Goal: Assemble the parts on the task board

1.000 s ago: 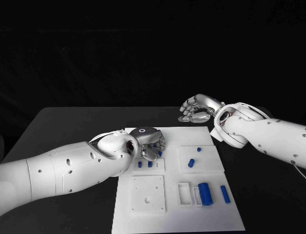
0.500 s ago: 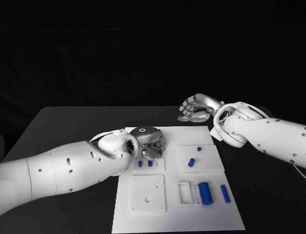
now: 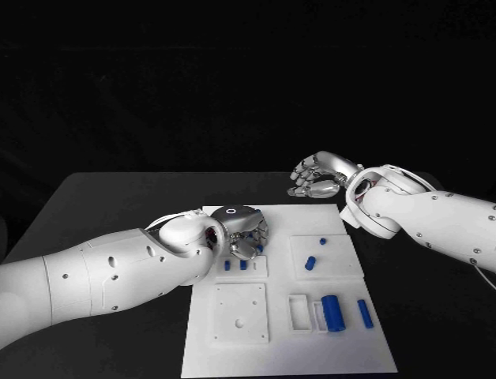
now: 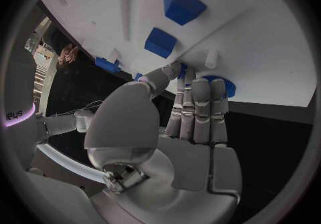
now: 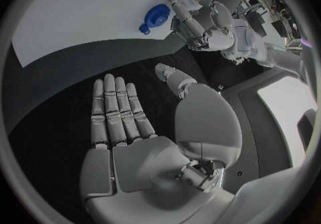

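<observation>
The white task board [image 3: 282,351] lies in the middle of the table. My left hand [image 3: 243,231] hangs over its far left corner, fingers straight and close together [image 4: 198,107]. Their tips reach a round blue part [image 4: 226,86] that lies on the board near its edge [image 5: 155,18]. The thumb is drawn in beside the fingers, and I cannot tell whether anything is pinched. Two small blue blocks [image 4: 182,4] stand in the board just past the fingertips. My right hand [image 3: 320,177] hovers over the black table beyond the board's far edge, fingers close together, holding nothing.
Nearer me on the board lie a short blue peg [image 3: 310,264], a thick blue cylinder [image 3: 332,313] and a thin blue bar [image 3: 366,313]. A square white plate with a hole [image 3: 239,313] sits at the near left. Black table [image 3: 100,205] surrounds the board.
</observation>
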